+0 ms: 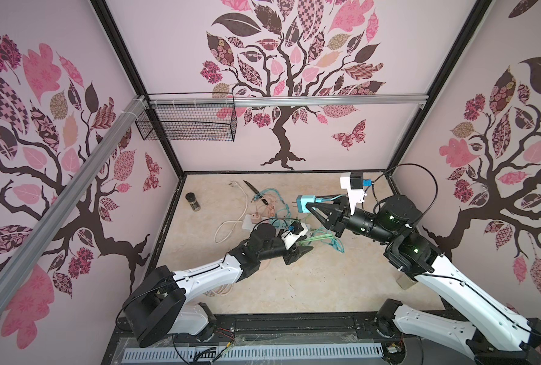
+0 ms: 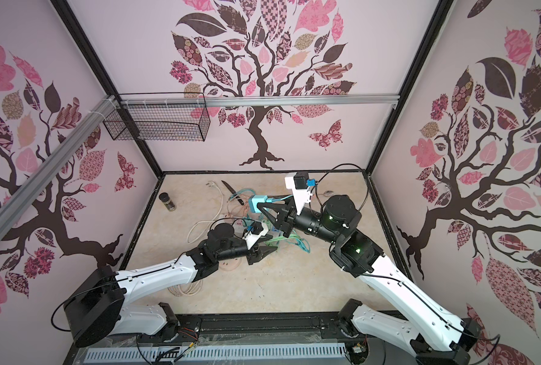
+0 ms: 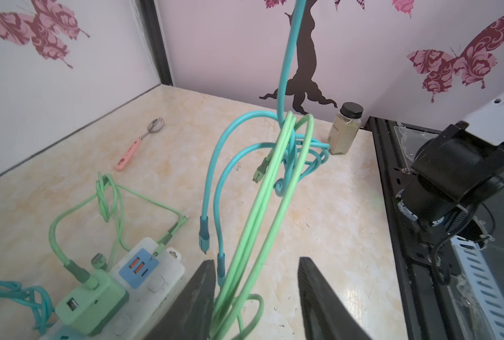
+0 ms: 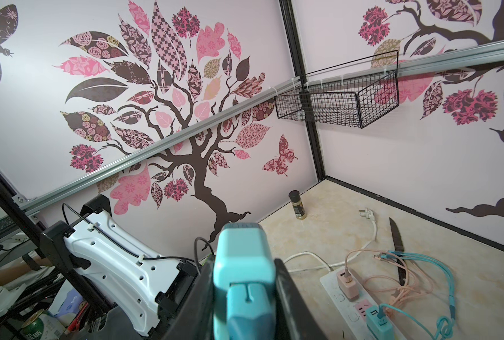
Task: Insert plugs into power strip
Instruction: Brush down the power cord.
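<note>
Beige tabletop (image 1: 326, 284) is lying between tree-print walls, with two arms reaching over it. Right gripper (image 1: 308, 204) is pinching one teal plug (image 4: 245, 259) by its sides. It is holding the plug in the air near twelve o'clock from the table's middle in both top views, prongs pointing to nine o'clock. Left gripper (image 3: 256, 260) is hovering low near the middle, jaws standing apart, with several green cable (image 3: 262, 206) loops passing between them unpinched. Strip (image 3: 156, 282) is lying just beside it, toward eleven o'clock, partly hidden by the wrist. Three plugs are sitting in it: one green plug (image 3: 91, 297), one pink plug (image 4: 346, 282) and one second teal plug (image 4: 379, 321). Farther out, one jar (image 1: 193, 202) is standing at ten o'clock and one knife (image 1: 252, 189) is lying at eleven. One spoon (image 3: 140, 144) is lying apart from the cables, and one basket (image 1: 187, 123) is hanging on the back wall.
</note>
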Motion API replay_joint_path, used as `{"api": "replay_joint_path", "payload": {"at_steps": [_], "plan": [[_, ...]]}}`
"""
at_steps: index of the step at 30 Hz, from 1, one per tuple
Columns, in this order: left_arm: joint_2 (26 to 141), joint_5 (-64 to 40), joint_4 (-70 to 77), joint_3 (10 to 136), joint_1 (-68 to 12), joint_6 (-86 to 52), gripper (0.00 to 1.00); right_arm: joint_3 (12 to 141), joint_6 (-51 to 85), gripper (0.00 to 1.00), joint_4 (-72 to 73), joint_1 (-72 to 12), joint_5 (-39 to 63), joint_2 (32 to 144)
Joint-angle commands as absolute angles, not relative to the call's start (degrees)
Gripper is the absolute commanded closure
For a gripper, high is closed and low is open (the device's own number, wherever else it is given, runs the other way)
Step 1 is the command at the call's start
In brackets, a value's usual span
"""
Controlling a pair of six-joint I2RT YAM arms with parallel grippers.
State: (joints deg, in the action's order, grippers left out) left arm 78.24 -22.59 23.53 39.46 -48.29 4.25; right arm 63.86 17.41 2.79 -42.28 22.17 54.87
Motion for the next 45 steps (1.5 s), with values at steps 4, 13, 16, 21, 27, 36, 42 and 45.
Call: {"api": "replay_joint_path", "payload": {"at_steps": [4, 13, 16, 21, 27, 36, 42, 45], "plan": [[79.37, -22.82, 25.77, 41.43, -48.53, 1.98, 0.88, 63.73, 16.98, 0.92, 4.75, -42.19, 21.13, 52.53], [74.08, -22.57, 23.69, 37.8, -48.56, 0.54, 1.0, 63.53, 11.04, 0.92, 1.54, -42.21, 13.29, 51.48], [71.77, -22.63, 22.54, 35.96, -48.54, 0.09, 1.0, 64.13, 8.67, 0.92, 1.14, -42.02, 10.27, 51.68], [67.34, -22.41, 20.84, 32.39, -48.52, -0.88, 1.0, 65.01, 5.93, 0.92, 1.13, -41.04, 6.61, 52.93], [62.43, -24.74, 15.06, 30.63, -48.56, -0.54, 1.0, 65.61, 4.08, 0.92, 1.88, -38.62, 4.18, 54.94], [58.91, -28.24, 9.96, 30.84, -48.54, 0.09, 1.0, 63.97, 7.02, 0.93, 4.52, -26.26, 9.18, 58.26], [58.35, -31.76, 7.51, 31.96, -48.52, -0.09, 1.0, 62.97, 7.8, 0.93, 4.04, -20.22, 11.64, 58.45], [59.07, -30.14, 7.63, 32.15, -48.52, 0.16, 1.0, 63.3, 7.13, 0.93, 2.96, -20.14, 12.71, 57.97]]}}
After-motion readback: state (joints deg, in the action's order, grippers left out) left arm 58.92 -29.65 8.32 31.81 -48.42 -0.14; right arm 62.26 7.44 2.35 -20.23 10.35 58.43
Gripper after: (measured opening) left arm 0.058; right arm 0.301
